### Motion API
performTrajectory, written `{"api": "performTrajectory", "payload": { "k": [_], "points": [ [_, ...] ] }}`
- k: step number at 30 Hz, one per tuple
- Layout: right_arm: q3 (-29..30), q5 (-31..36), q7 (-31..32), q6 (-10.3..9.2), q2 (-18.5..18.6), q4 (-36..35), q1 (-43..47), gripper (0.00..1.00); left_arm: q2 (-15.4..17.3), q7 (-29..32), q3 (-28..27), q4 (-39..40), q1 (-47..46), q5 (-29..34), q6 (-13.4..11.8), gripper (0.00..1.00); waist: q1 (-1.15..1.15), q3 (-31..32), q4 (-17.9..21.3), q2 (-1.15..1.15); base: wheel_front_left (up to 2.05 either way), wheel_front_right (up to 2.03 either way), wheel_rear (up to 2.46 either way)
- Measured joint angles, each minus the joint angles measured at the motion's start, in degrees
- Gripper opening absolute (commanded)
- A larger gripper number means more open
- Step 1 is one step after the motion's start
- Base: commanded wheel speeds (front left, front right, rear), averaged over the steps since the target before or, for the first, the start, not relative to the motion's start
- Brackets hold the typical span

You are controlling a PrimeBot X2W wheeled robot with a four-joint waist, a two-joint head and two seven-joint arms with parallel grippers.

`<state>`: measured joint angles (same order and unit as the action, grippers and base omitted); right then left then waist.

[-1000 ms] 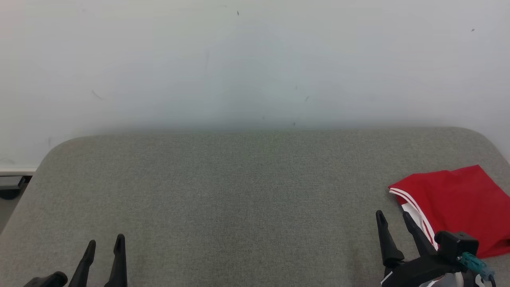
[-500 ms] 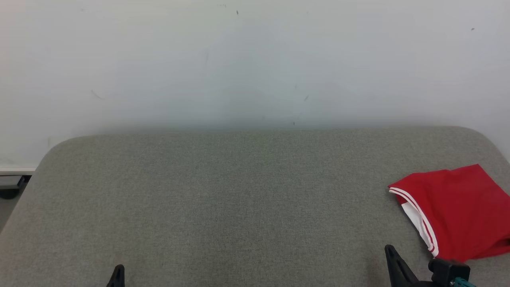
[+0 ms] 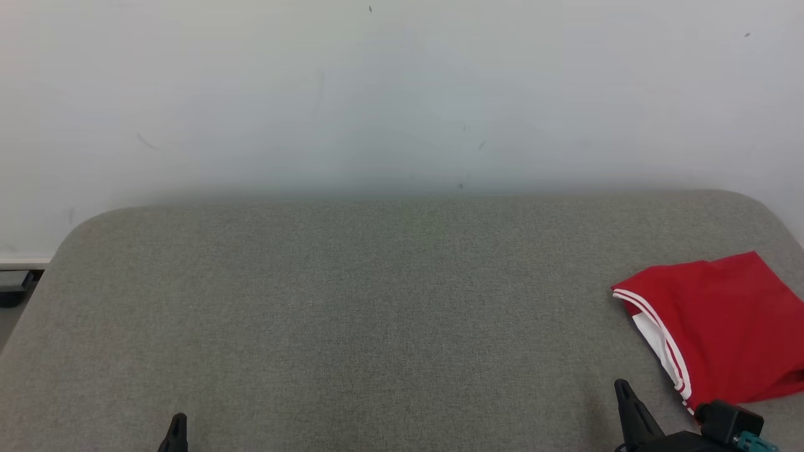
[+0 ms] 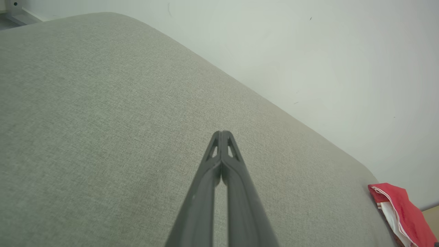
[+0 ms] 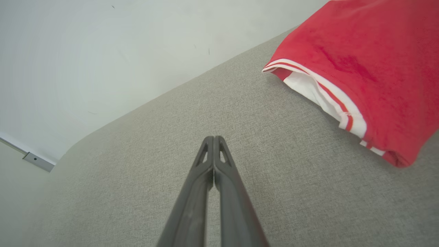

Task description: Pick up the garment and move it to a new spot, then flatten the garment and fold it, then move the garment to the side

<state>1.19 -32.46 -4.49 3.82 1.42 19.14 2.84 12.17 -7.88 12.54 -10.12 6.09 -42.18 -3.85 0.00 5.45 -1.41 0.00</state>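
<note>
Both arms have pulled back; left claw point(image 4: 222, 134) and right claw point(image 5: 213, 138) are pinched shut, empty. Folded garment point(image 3: 722, 320) lies aside on the desk point(image 3: 377, 314): seemingly finished, so just retract clear.

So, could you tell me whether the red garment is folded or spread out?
Folded: the red garment lies as a compact bundle, layers doubled over, a white inner layer showing beneath its striped hem.

The left gripper point(image 4: 222, 132) and right gripper point(image 5: 213, 137) each have two long, matte dark-grey fingers point(image 5: 192, 206) that taper to points, with triangular cut-outs near the tips. Beside the right one sits a boxy black housing point(image 3: 728, 417) with a teal connector point(image 3: 751, 443).
</note>
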Motion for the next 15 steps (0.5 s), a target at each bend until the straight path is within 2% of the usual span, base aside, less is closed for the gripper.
{"api": "performTrajectory", "payload": {
  "k": [15],
  "points": [
    [1.2, -11.0, 2.0, 0.52, 0.0, -0.1, -1.3, 0.0, -1.8, 2.8, -3.3, -1.2, -2.0, -9.5, 1.9, 0.0, 0.0, -1.0, 0.3, 0.0, 0.0, 0.0, 0.0]
  ]
}}
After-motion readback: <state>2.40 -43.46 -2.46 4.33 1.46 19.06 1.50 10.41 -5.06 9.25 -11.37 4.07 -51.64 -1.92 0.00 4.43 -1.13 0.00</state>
